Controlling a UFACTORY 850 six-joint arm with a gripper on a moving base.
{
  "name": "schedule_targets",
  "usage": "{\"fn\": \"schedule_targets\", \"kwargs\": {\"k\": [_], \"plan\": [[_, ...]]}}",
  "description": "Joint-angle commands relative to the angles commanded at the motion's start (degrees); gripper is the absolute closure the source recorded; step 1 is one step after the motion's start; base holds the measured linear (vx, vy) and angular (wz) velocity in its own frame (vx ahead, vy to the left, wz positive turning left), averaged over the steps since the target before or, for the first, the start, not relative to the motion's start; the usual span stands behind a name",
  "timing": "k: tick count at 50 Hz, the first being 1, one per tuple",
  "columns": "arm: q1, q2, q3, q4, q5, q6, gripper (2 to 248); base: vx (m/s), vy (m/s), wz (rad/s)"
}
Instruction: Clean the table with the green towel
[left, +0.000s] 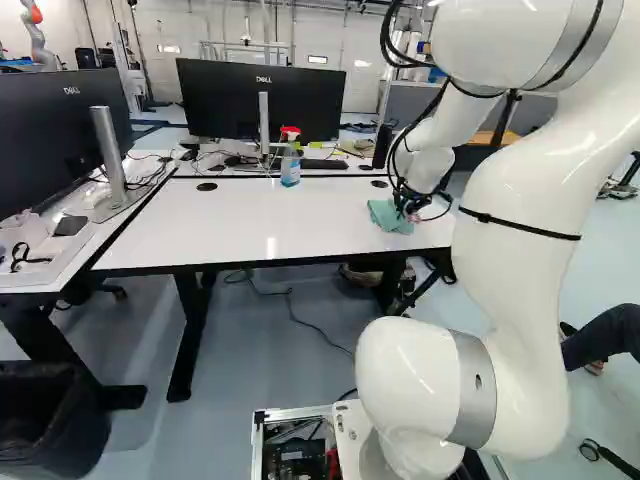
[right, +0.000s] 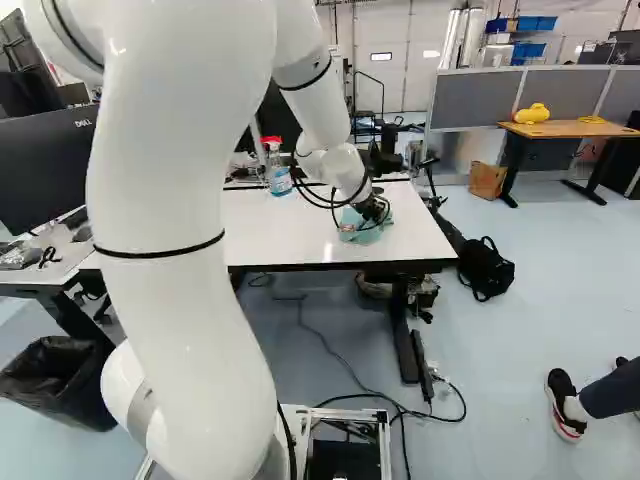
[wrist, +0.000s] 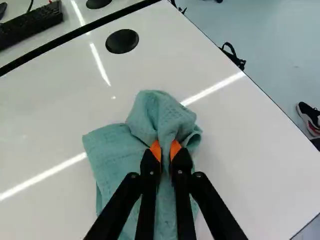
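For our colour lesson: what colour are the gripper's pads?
The pads are orange; the wrist view shows them best.

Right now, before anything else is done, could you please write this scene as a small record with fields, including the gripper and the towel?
gripper: shut on a fold of the towel
towel: green, bunched at the grip, a flatter part beside it on the table
table: white top, towel toward its right end in the left base view
spray bottle: upright by the table's far edge, red head
bin: black, on the floor
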Motion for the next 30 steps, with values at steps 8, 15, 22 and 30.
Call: {"fn": "schedule_targets", "kwargs": {"k": [8, 15, 22, 30], "plan": [[-0.4, 2.0, 2.3, 0.0, 0.0, 0.0, 210, 0.000, 0.000, 0.000], [-0.1, 3.5, 4.1, 0.0, 0.0, 0.0, 210, 0.000, 0.000, 0.000], [0.9, 4.4, 5.1, 0.0, 0.0, 0.0, 210, 0.000, 0.000, 0.000], [2.3, 4.9, 5.8, 0.0, 0.0, 0.0, 210, 0.000, 0.000, 0.000]]}}
